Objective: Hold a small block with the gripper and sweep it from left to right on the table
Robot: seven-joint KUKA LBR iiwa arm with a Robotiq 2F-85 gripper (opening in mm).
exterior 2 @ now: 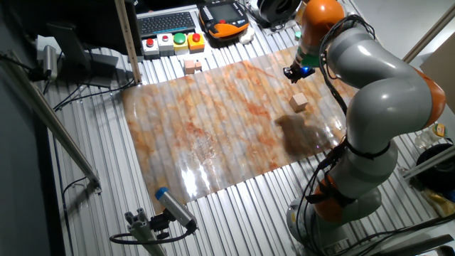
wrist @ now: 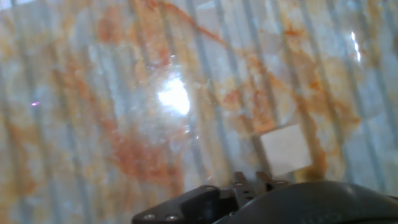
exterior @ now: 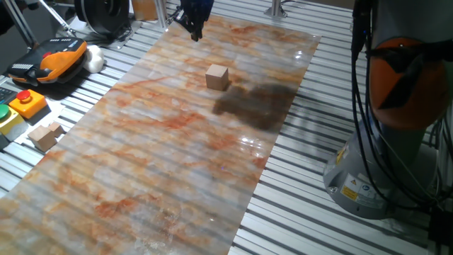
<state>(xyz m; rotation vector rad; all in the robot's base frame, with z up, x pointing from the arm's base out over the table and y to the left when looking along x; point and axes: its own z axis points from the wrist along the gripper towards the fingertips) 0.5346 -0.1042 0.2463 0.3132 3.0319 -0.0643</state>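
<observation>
The small block (exterior: 217, 76) is a light-tan wooden cube standing alone on the marbled orange and grey table (exterior: 141, 177), toward its far end. The other fixed view shows the small block (exterior 2: 299, 102) near the table's (exterior 2: 213, 135) right side. The black gripper (exterior: 194, 28) hangs above the table's far edge, apart from the block and up-left of it in this view. The gripper (exterior 2: 294, 73), with its blue glow, floats well above the block in the other fixed view. In the hand view the small block (wrist: 285, 148) lies low and right, with the fingers in sight at the bottom.
A pair of joined tan blocks (exterior: 46, 134) lies on the metal slats (exterior: 311, 212) left of the table. A button box (exterior: 18, 106) and an orange pendant (exterior: 53, 58) sit there too. The arm's base (exterior: 382, 156) stands right of the table.
</observation>
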